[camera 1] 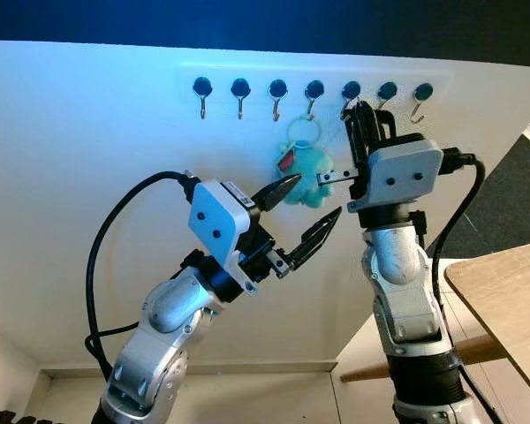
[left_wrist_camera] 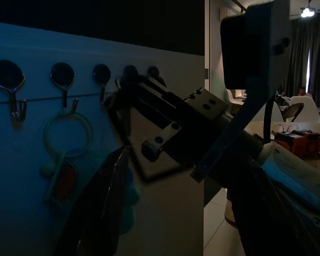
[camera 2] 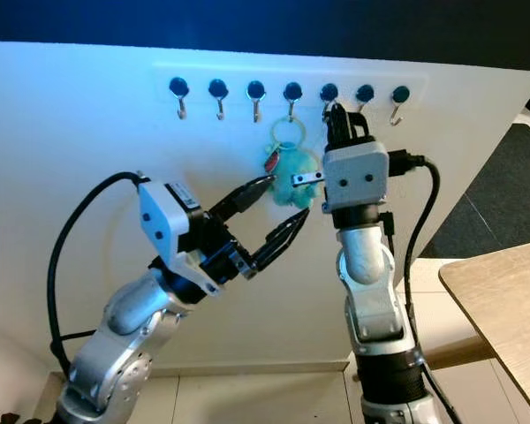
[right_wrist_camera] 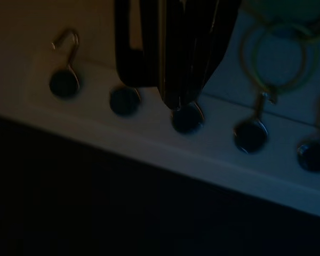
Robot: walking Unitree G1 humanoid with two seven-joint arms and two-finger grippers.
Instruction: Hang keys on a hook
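Note:
A set of keys with a pale ring (camera 1: 303, 132) and a teal plush charm (camera 1: 305, 177) hangs from the fourth hook (camera 1: 314, 89) of a hook row on the white wall. My left gripper (camera 1: 316, 199) is open just below and in front of the charm, with one fingertip at the charm's left side. My right gripper (camera 1: 362, 119) points up at a slant, shut and with nothing in it. Its tips are by the neighbouring hook (camera 1: 352, 90), just right of the ring. In the right wrist view the ring (right_wrist_camera: 280, 64) hangs off its hook (right_wrist_camera: 250, 133) beside my closed fingers (right_wrist_camera: 176, 80).
Several black-capped hooks run along the wall, from the leftmost (camera 1: 202, 87) to the rightmost (camera 1: 423, 92). A wooden table (camera 1: 503, 300) juts in at the lower right, close to my right arm. Dark carpet (camera 1: 512, 194) lies behind it.

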